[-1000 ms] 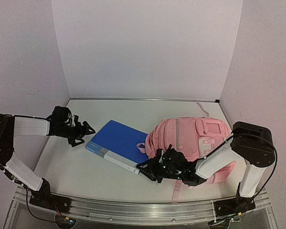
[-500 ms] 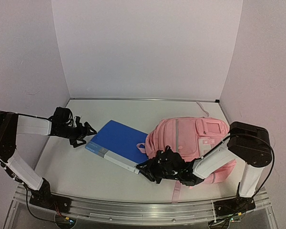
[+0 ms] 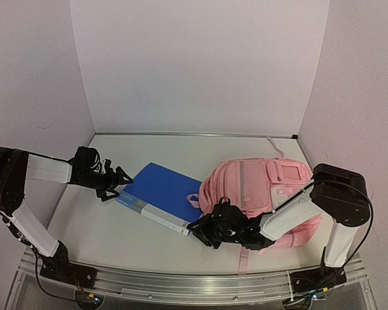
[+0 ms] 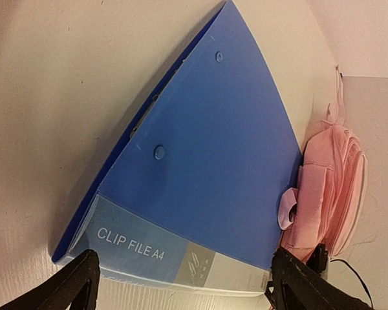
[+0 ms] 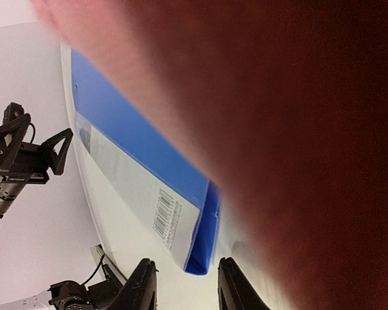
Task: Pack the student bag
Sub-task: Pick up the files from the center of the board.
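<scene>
Right wrist cam is mostly swallowed by a blurry pink-red smear. The only clear strip shows a corner of the blue clip file (image 5: pixel 136 148) right at the tips of the right hand (image 3: pixel 197 230), whose fingers sit a bit apart, not clamped on anything. The student bag (image 3: pixel 265 187) lies flat on the surface (image 3: pixel 116 226) just behind that hand, pockets up, long axis left-right, loop end toward the file. The arm hides its near edge. The left hand (image 3: pixel 114 181) is spread wide, with the file just ahead of it and the bag beyond.
</scene>
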Motion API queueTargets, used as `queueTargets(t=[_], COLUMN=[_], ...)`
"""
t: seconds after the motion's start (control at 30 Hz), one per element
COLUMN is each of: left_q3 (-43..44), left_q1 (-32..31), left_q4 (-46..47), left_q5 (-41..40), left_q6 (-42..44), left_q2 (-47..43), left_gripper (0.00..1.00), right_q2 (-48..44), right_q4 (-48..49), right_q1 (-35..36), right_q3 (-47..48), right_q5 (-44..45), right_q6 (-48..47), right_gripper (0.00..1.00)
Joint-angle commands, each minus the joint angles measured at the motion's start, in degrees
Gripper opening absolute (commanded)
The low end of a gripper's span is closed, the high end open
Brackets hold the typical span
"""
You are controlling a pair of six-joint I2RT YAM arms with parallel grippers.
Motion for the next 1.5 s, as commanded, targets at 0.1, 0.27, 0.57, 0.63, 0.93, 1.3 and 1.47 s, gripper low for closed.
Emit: queueTargets(t=[0.1, 0.27, 0.57, 0.63, 0.93, 1.3, 1.47], left_q3=[1.86, 0.74, -0.02, 0.51, 1.95, 5.54, 6.26], left_q1=[0.24, 0.22, 0.25, 0.21, -0.03, -0.01, -0.07], left_q4=[2.84, 3.03, 1.78, 0.64, -3.97, -4.4, -3.18], left_q5=[2.33, 2.45, 0.93, -0.5, -9.42, -5.51, -2.11], left_q6=[0.28, 0.04, 1.03, 1.75, 5.57, 7.48, 7.61], left_q2=[1.62, 0.51, -0.43, -0.52, -3.49, 5.37, 7.99], left_gripper=[0.91, 0.91, 0.91, 0.9, 0.9, 0.88, 0.81], right_q2=[0.91, 0.53, -2.27, -4.05, -2.11, 1.49, 2.12], right_q4=[2.7, 7.5, -3.6, -6.06, -8.43, -6.64, -2.51], right_q1=[-0.77, -0.77, -0.8, -0.65, 0.0, -0.08, -0.1], right_q3=[2.38, 1.29, 0.77, -0.13, 1.76, 4.19, 3.45], right_q5=[4.46, 5.4, 8.75, 9.0, 5.49, 3.7, 3.49], right_q6=[-4.06, -5.59, -0.85, 0.31, 0.87, -0.24, -0.48], right_gripper=[0.27, 0.26, 0.31, 0.33, 0.35, 0.37, 0.36])
